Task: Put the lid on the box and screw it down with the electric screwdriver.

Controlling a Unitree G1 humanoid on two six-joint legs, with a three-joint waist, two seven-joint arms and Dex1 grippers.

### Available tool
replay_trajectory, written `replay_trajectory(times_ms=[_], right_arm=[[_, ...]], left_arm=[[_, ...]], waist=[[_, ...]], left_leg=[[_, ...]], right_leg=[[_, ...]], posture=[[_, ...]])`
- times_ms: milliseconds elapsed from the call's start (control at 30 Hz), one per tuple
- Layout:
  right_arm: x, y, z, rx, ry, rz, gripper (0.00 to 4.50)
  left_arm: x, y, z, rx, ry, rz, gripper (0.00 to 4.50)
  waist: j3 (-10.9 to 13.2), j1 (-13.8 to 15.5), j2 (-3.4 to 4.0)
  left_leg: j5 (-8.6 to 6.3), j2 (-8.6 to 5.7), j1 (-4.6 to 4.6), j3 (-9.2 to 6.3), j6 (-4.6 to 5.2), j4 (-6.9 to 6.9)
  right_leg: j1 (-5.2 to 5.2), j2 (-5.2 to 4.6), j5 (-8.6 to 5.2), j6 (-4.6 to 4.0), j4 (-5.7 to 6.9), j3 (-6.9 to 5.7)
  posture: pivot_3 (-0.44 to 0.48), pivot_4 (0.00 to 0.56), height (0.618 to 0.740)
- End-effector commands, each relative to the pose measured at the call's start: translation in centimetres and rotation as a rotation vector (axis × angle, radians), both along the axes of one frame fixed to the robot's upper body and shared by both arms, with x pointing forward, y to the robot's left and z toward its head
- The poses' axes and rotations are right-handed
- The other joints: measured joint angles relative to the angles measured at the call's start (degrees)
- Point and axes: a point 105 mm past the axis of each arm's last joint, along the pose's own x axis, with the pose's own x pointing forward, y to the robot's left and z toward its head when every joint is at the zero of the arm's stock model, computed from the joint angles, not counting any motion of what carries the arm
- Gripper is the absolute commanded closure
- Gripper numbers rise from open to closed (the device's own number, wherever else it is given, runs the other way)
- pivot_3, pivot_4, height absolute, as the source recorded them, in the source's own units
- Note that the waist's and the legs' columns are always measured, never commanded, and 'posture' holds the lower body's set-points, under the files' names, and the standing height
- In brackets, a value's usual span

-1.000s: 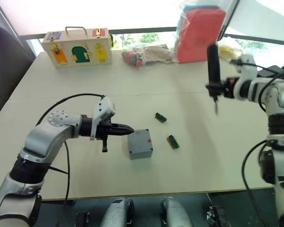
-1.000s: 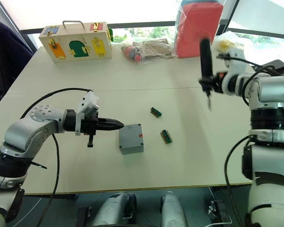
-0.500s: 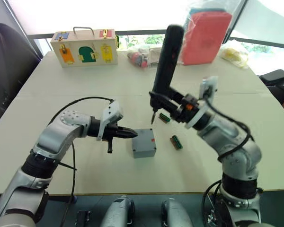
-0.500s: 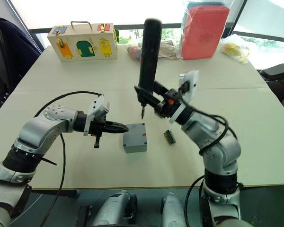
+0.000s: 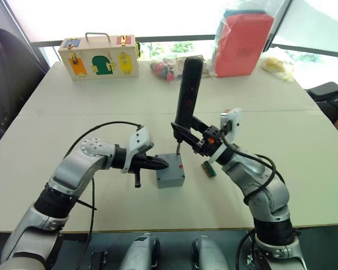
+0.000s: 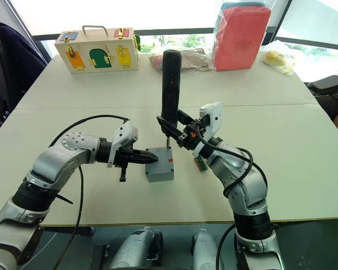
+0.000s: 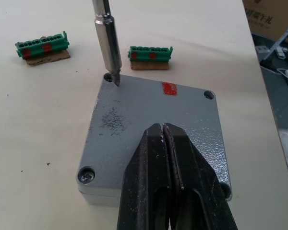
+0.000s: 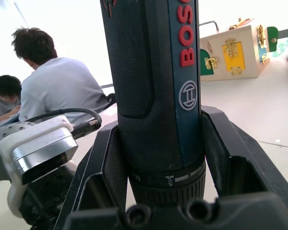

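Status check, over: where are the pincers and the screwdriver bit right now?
Left pincer shut, pressing on lid. Right pincer shut on electric screwdriver, bit at a corner screw hole. Lid seated on box. Nothing obstructing.

The closed black left gripper fingers [image 7: 169, 158] hide the flat grey plastic lid [image 7: 134, 124]'s 6 o'clock edge; its 5 o'clock corner screw is barely visible
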Motion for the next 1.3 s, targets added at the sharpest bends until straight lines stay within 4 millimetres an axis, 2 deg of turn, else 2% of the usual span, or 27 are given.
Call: replay_trajectory(times_ms=[33, 267, 433, 500, 567, 667, 733, 1300], right_arm=[[-0.3, -0.4, 0.7, -0.011, -0.068, -0.004, 2.73], [-0.6, 0.2, -0.7, -0.054, -0.051, 0.026, 2.73], [-0.7, 0.1, -3.4, -0.085, 0.018, 0.010, 2.73], [-0.6, -0.2, -4.5, -0.092, 0.053, -0.009, 2.73], [-0.6, -0.4, -5.4, -0.092, 0.084, -0.026, 2.73], [-0.6, -0.6, -6.9, -0.112, 0.123, -0.035, 2.73], [-0.6, -0.5, -7.1, -0.118, 0.133, -0.036, 2.73], [-0.6, 0.1, -8.9, -0.199, 0.194, -0.009, 2.73]], left_arm=[[-0.3, 0.1, -0.3, 0.023, -0.006, -0.008, 4.50], [-0.4, 0.4, -0.7, 0.031, 0.001, -0.010, 4.50], [-0.4, 0.6, -1.5, 0.049, 0.006, -0.018, 4.50], [-0.4, 0.6, -1.7, 0.050, 0.007, -0.019, 4.50], [-0.4, 0.5, -1.8, 0.050, 0.008, -0.021, 4.50], [-0.5, 0.4, -1.9, 0.049, 0.013, -0.023, 4.50], [-0.7, 0.3, -2.1, 0.049, 0.018, -0.025, 4.50], [-0.8, 0.4, -3.2, 0.059, 0.037, -0.014, 4.50]], waist=[[0.0, 0.0, 0.00], [0.0, 0.0, -0.02], [-0.1, 0.0, -0.07], [-0.1, 0.0, -0.08], [-0.1, 0.0, -0.10], [-0.2, 0.1, -0.14], [-0.5, 0.1, -0.18], [-1.7, 0.1, -0.29]], left_leg=[[0.00, 0.00, 0.00, 0.00, 0.00, 0.00], [0.00, 0.00, 0.05, 0.00, 0.00, 0.00], [0.00, 0.01, 0.16, 0.00, 0.00, 0.00], [-0.02, 0.01, 0.49, 0.00, 0.03, -0.04], [-0.29, 0.01, 1.19, 0.01, 0.43, -0.16], [-0.38, 0.02, 1.72, -0.02, 0.54, -0.24], [-0.44, 0.02, 1.94, -0.02, 0.57, -0.31], [-0.48, 0.01, 2.02, -0.05, 0.51, -0.51]], right_leg=[[0.00, 0.00, 0.00, 0.00, 0.00, 0.00], [0.04, 0.01, 0.00, 0.00, 0.00, 0.00], [0.18, 0.01, -0.01, 0.00, -0.01, 0.00], [0.54, 0.01, -0.03, 0.01, -0.08, 0.00], [1.22, 0.01, -0.14, 0.06, -0.20, 0.00], [1.53, -0.02, -0.20, 0.02, -0.24, 0.00], [1.66, -0.05, -0.28, -0.05, -0.26, 0.00], [1.63, -0.31, -0.45, -0.37, -0.28, 0.06]], posture=[[0.000, 0.150, 0.740], [0.000, 0.150, 0.740], [0.000, 0.150, 0.740], [0.000, 0.150, 0.740], [0.000, 0.150, 0.740], [0.000, 0.150, 0.740], [0.000, 0.150, 0.740], [0.000, 0.150, 0.740]])
